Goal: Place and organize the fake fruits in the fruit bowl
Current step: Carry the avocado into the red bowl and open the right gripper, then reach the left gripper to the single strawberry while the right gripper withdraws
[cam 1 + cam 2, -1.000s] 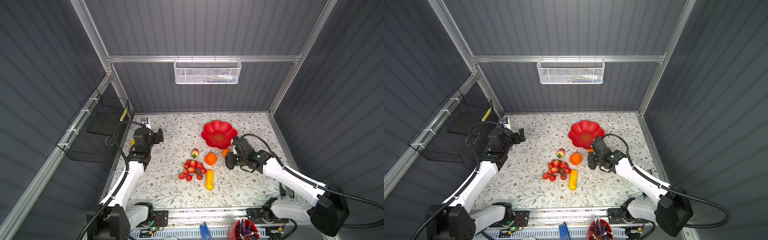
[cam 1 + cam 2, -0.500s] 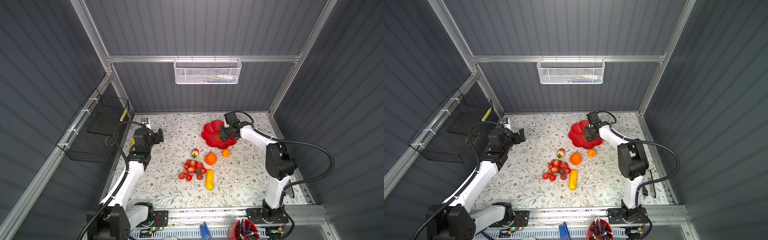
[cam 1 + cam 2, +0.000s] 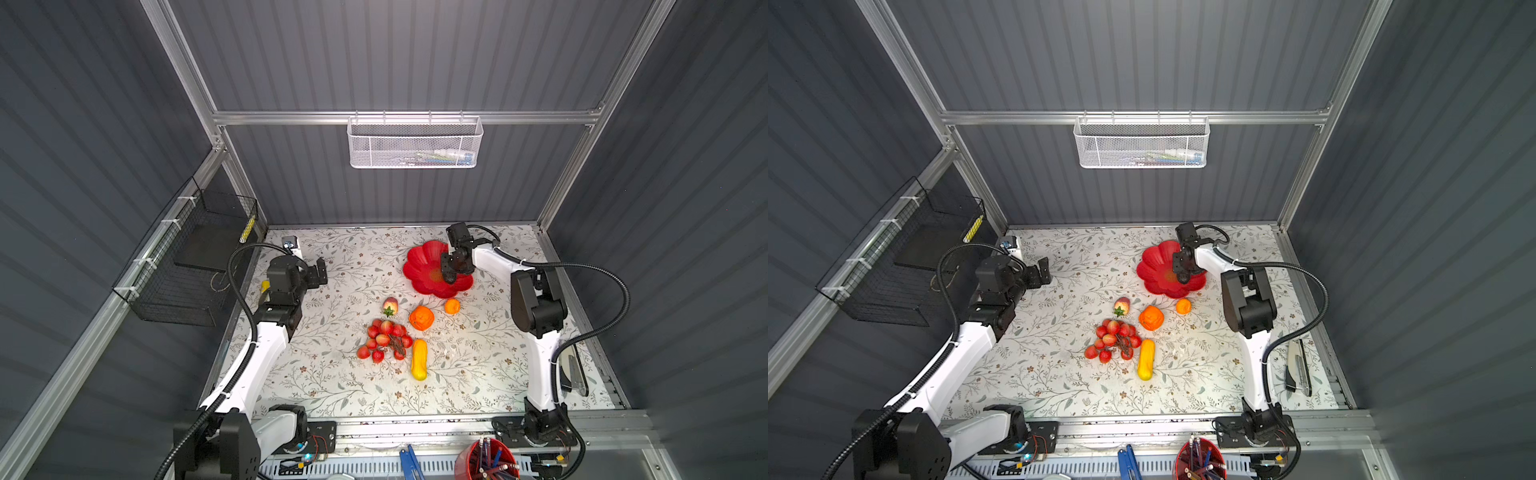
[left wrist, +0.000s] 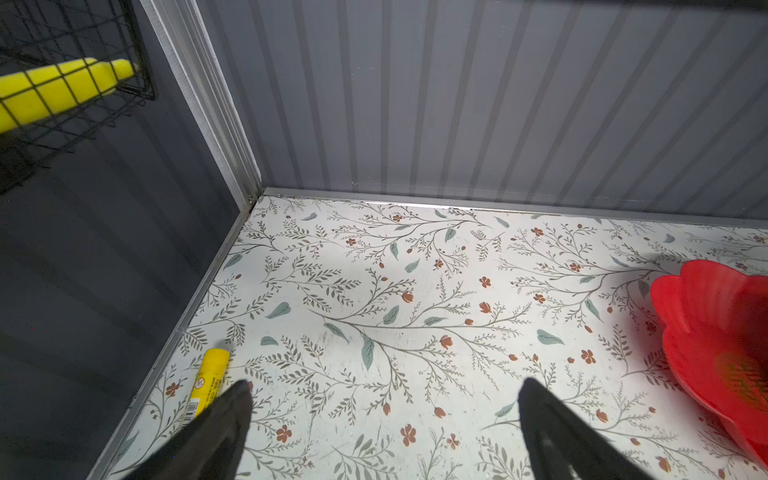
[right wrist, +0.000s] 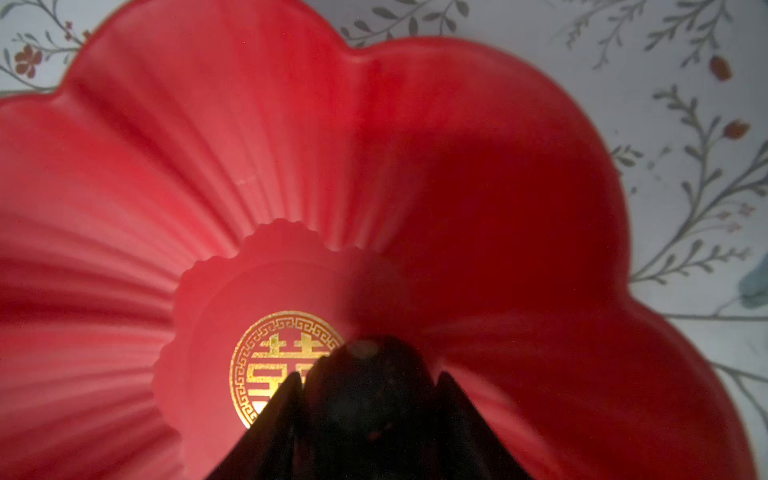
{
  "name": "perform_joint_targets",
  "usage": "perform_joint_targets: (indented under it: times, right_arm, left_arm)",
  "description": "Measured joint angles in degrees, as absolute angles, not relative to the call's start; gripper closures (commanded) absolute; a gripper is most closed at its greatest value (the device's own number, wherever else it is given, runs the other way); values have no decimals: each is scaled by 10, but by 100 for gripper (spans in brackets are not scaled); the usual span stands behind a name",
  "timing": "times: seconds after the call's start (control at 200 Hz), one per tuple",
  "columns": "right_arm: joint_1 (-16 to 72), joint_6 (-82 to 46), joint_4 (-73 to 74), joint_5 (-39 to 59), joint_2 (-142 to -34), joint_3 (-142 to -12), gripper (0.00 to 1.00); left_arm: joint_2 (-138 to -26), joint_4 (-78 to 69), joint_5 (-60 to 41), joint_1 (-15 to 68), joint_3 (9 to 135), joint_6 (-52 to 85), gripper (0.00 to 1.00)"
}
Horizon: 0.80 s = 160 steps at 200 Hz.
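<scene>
The worktop [image 3: 332,386] is white, printed with grey-green leafy sprigs and small rust-red flowers. The bowl [image 5: 249,145] is glossy red with ribbed petals and a round gold emblem at its centre (a yellowish smudge in both top views). The avocado [image 5: 365,374] is near black. The grapes [image 3: 384,338] are red, the strawberry [image 3: 390,305] pink-red with a green cap, the ridged fruit [image 3: 421,318] deep orange, the small orange [image 3: 452,306] lighter, the long fruit [image 3: 419,359] yellow-orange. The marker [image 4: 210,374] is yellow.
</scene>
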<state>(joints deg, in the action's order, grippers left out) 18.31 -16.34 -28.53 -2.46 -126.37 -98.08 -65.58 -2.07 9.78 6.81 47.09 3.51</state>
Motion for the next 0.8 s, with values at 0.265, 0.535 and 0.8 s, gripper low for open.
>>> perform_joint_targets:
  times: [0.265, 0.535, 0.8]
  right_arm:
    - [168, -175, -268, -21, -1165, -947, 18]
    - [159, -206, -118, -11, -906, -720, 1]
    - [159, -229, -61, 0, -800, -545, 1]
  left_arm:
    - [-690, 11, 35, 68, 497, 35, 9]
    - [-754, 76, -66, 90, 564, 32, 12]
    - [-834, 140, -67, 210, 611, 26, 13]
